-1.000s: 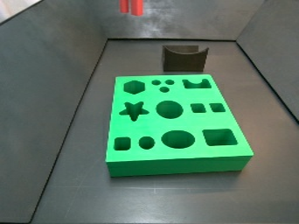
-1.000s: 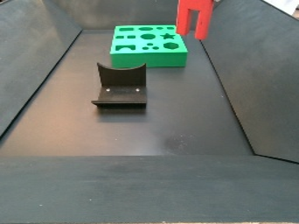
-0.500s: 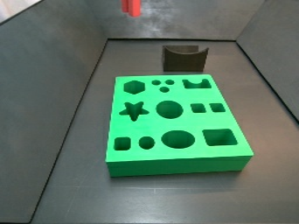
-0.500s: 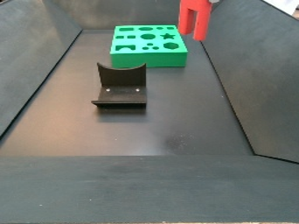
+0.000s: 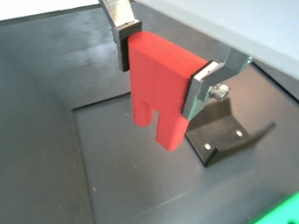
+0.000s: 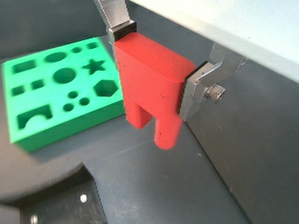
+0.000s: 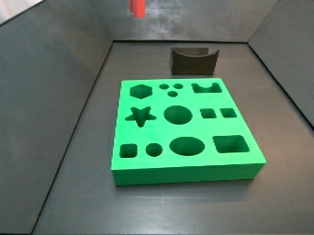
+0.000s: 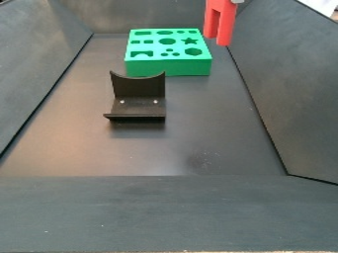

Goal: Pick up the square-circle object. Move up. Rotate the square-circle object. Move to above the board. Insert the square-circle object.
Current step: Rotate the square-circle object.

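The square-circle object [image 5: 162, 83] is a small red block with two short legs, and my gripper [image 5: 163, 70] is shut on its upper body. Its silver fingers [image 5: 201, 87] press both flanks, as the gripper [image 6: 156, 63] also shows on the square-circle object [image 6: 152, 87]. The legs hang free, high above the dark floor. In both side views only the square-circle object [image 7: 139, 7] [image 8: 219, 20] shows at the top edge, with the gripper itself out of frame. The green board [image 7: 185, 128] [image 8: 168, 49] [image 6: 59, 83] lies flat on the floor, well below and to one side of the piece.
The dark fixture [image 7: 194, 60] [image 8: 134, 99] [image 5: 228, 140] stands on the floor a short way from the board. Sloping dark tray walls [image 8: 264, 89] enclose the floor on all sides. A corner of the board [image 5: 288, 210] shows at a wrist view's edge.
In both side views the red piece looks slightly narrower, as if turned a bit. The board and the fixture have not moved.
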Controlling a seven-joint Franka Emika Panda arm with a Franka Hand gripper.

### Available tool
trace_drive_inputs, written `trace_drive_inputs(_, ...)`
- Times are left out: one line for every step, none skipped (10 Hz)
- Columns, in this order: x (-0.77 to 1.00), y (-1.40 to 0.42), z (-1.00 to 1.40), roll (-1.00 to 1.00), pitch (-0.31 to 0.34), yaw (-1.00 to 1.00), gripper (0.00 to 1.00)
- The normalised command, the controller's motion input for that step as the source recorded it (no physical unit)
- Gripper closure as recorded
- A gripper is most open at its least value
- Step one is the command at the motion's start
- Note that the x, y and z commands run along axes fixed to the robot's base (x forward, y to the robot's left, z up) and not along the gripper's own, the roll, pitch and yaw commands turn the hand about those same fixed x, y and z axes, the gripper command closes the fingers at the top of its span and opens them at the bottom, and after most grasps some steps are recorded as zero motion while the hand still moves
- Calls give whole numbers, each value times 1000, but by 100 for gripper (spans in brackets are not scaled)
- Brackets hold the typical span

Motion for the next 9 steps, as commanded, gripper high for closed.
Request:
trace_drive_inputs(49,2,-9,-7,13,-1000,100)
trace_drive_inputs(46,5,-10,-8,14,-1000,100)
trace_drive_inputs(44,7,-12,-8,16,-1000,100)
trace_drive_inputs(43,9,-12,-9,17,-1000,100)
trace_drive_inputs(42,9,-13,-10,18,-1000,100)
trace_drive_inputs(41,9,-13,-10,19,-1000,100)
trace_drive_inputs(41,10,-13,-11,21,-1000,100)
trace_drive_inputs(41,10,-13,-12,23,-1000,100)
trace_drive_inputs(40,11,-13,-13,25,-1000,100)
